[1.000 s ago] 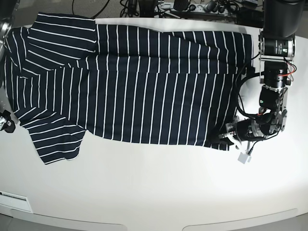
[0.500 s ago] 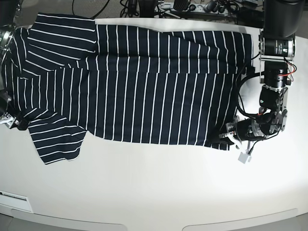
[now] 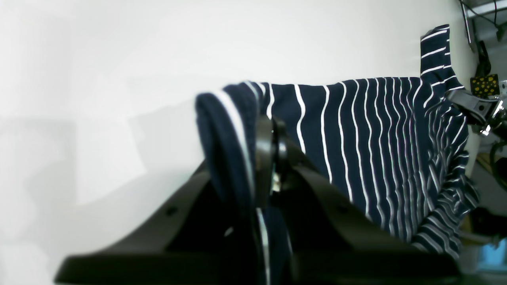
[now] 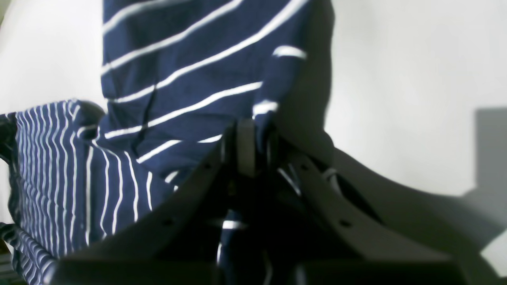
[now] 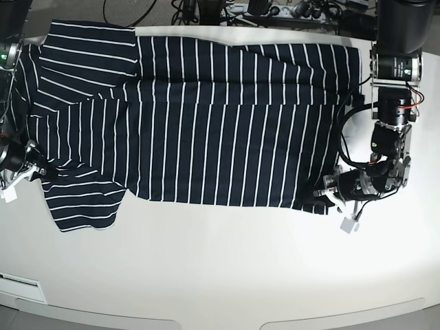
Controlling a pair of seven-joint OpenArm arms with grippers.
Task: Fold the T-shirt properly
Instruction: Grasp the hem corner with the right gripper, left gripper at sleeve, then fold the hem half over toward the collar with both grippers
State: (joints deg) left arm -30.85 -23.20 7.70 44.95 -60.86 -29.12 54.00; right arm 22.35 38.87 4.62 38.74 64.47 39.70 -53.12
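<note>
In your left wrist view, the left tool (image 3: 261, 158) is clenched on a rolled-over edge of the T-shirt (image 3: 376, 150), the cloth bulging between the jaws. The rest of the shirt stretches away flat over the white surface (image 3: 119, 79).

In your right wrist view, the right tool (image 4: 247, 146) pinches a fold of the T-shirt (image 4: 178, 79), with striped cloth bunched just beyond its tips.

In your base view, the change is at the sleeve end. A second ago the right tool (image 5: 24, 161) sat just off the T-shirt (image 5: 220, 117), beside the near sleeve. Now it has moved in onto the shoulder edge and the sleeve has shifted and creased around it. The left tool (image 5: 328, 187) has not moved from the near hem corner. I judge both near corners are now gripped, so you are set to lift and fold the near edge toward the far edge of the shirt.
</note>
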